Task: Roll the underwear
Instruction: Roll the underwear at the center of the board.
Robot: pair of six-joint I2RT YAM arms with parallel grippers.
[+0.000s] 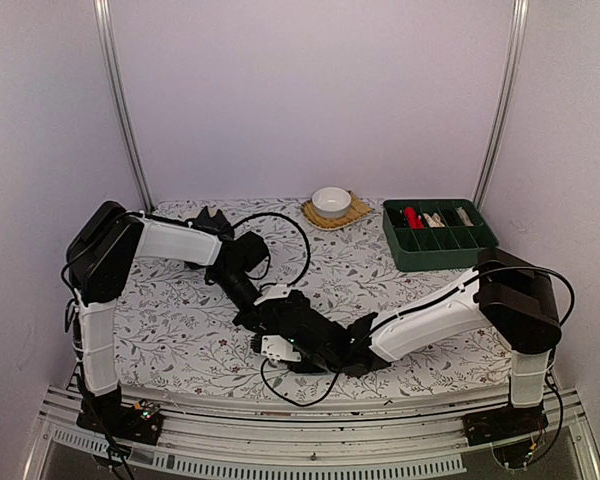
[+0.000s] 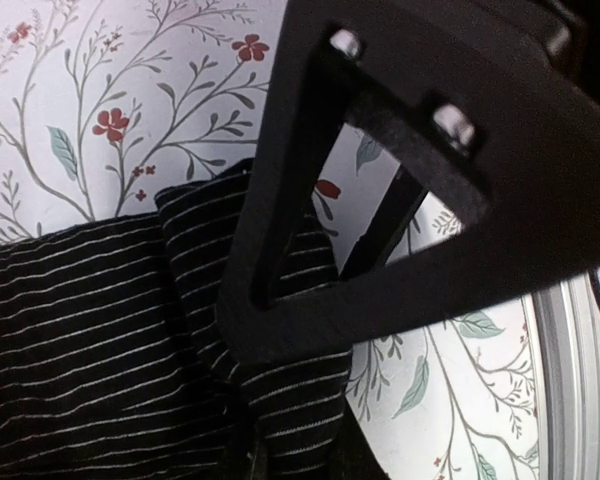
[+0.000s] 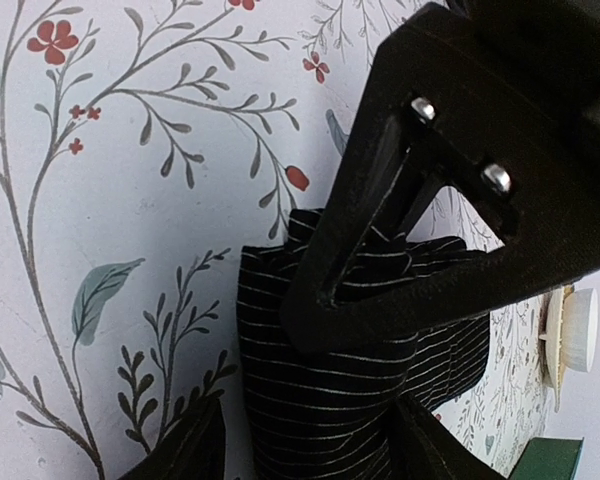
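One black thin-striped underwear (image 1: 305,335) lies bunched on the flowered cloth near the front centre, between both grippers. My left gripper (image 1: 270,318) reaches in from the left. In the left wrist view its jaws (image 2: 280,410) are closed on a folded edge of the underwear (image 2: 100,330). My right gripper (image 1: 348,350) reaches in from the right. In the right wrist view its jaws (image 3: 320,400) are part open around a thick rolled end of the underwear (image 3: 310,420). A second black garment (image 1: 212,218) lies at the back left, partly behind the left arm. No orange-red tag shows.
A white bowl (image 1: 331,200) sits on a woven mat at the back centre. A green divided tray (image 1: 438,235) with small items stands at the back right. The flowered table cover (image 1: 180,330) ends at the metal front rail.
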